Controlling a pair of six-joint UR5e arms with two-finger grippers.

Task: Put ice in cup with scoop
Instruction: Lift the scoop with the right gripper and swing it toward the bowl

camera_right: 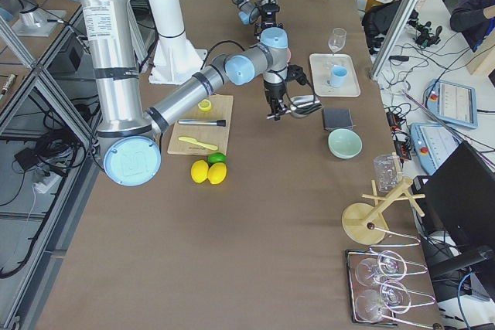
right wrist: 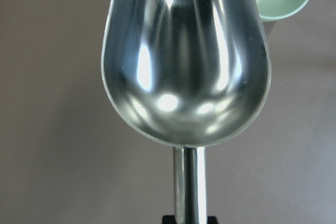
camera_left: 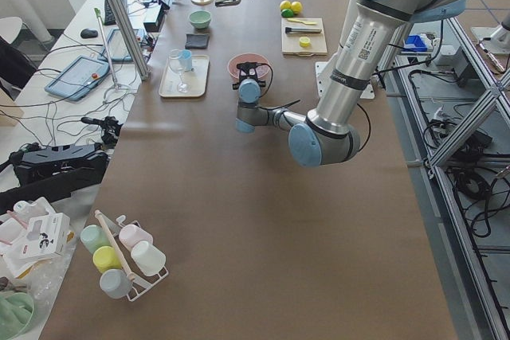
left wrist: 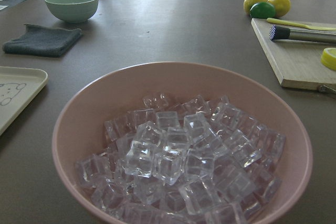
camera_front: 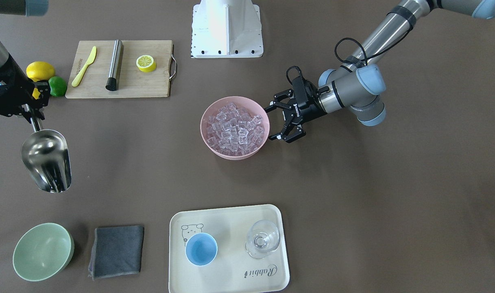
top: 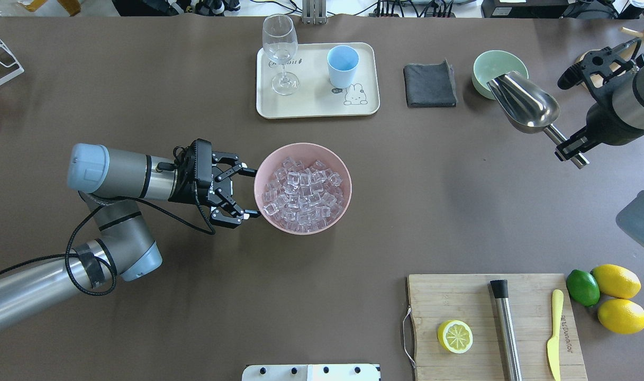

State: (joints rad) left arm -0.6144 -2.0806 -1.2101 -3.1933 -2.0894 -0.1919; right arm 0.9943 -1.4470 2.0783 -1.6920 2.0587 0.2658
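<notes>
Brown table (top: 194, 317), wide and tidy, and the action sits in two places. In the middle stands the pink bowl (top: 349, 185), heaped with the ice (top: 303, 188), clear cubes piled to just below the rim. The left gripper (top: 250, 192) slants down at the bowl's side on the robot's left. Its jaws are spread wide, one fingertip at each side of that curve of the rim, and it has hold of nothing. Whether the tips touch the bowl cannot be told.

Over on the robot's right, well apart from the bowl, the right gripper (top: 569, 150) is clamped on the straight handle of the scoop (top: 525, 103). The scoop hangs above the table with its trough turned up, and the wrist view shows it bare and shiny, no ice in it. The pale green bowl (top: 499, 66) sits near its mouth.

At the far edge, the cup (top: 343, 66) stands upright and empty on the cream tray (top: 311, 103), beside a clear stemmed glass (top: 280, 53). A dark folded cloth (top: 430, 84) lies between tray and green bowl.
</notes>
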